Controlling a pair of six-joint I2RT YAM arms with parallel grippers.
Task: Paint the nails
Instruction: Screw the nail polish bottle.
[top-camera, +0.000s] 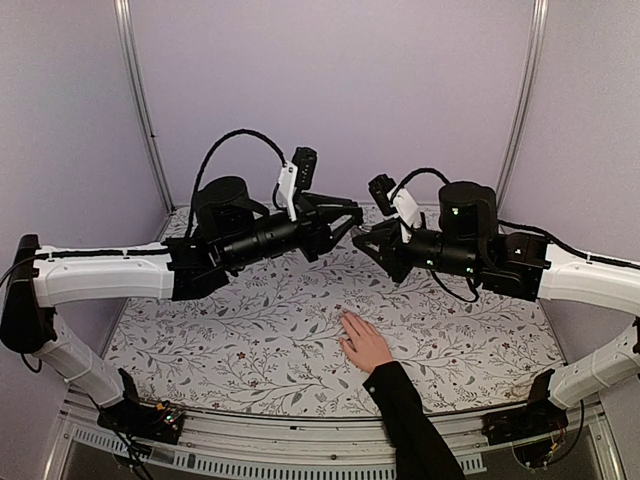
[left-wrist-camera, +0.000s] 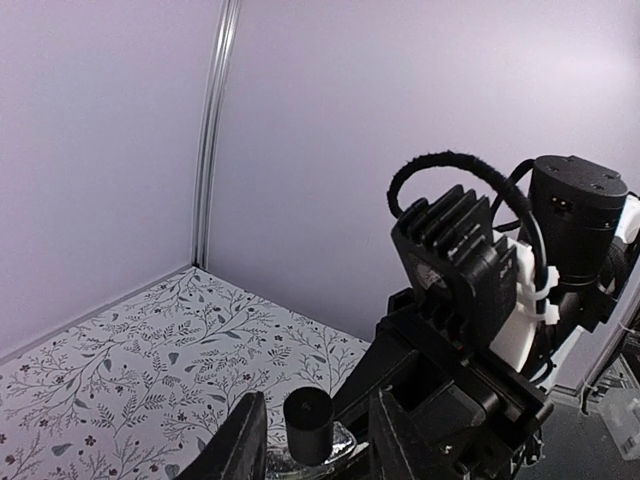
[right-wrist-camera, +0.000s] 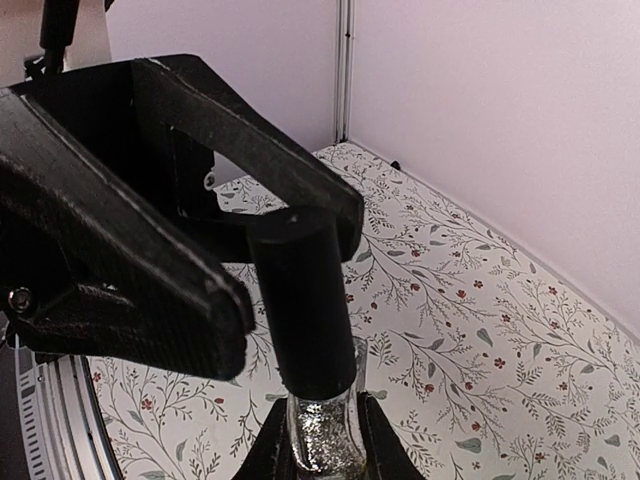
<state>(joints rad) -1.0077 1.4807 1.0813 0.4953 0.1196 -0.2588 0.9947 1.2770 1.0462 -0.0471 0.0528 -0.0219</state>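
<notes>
- Top view: both arms reach inward, level above the table, and the left gripper (top-camera: 352, 213) and right gripper (top-camera: 363, 240) meet at mid-rear. Well apart from them, near the front, a person's hand (top-camera: 366, 345) in a black sleeve (top-camera: 410, 420) lies flat on the floral cloth (top-camera: 250, 340). The nails (top-camera: 345, 320) at its fingertips are too small for us to make out.
- Left wrist: we see the left gripper's jaws standing partly open around a black cap (left-wrist-camera: 308, 420), with a gap on each side. Lilac walls (left-wrist-camera: 100, 150) meet at a metal post (left-wrist-camera: 212, 130).
- Right wrist: the right gripper's fingers (right-wrist-camera: 264, 455) clasp the glittery glass bottle (right-wrist-camera: 320, 445) beneath that cap.
</notes>
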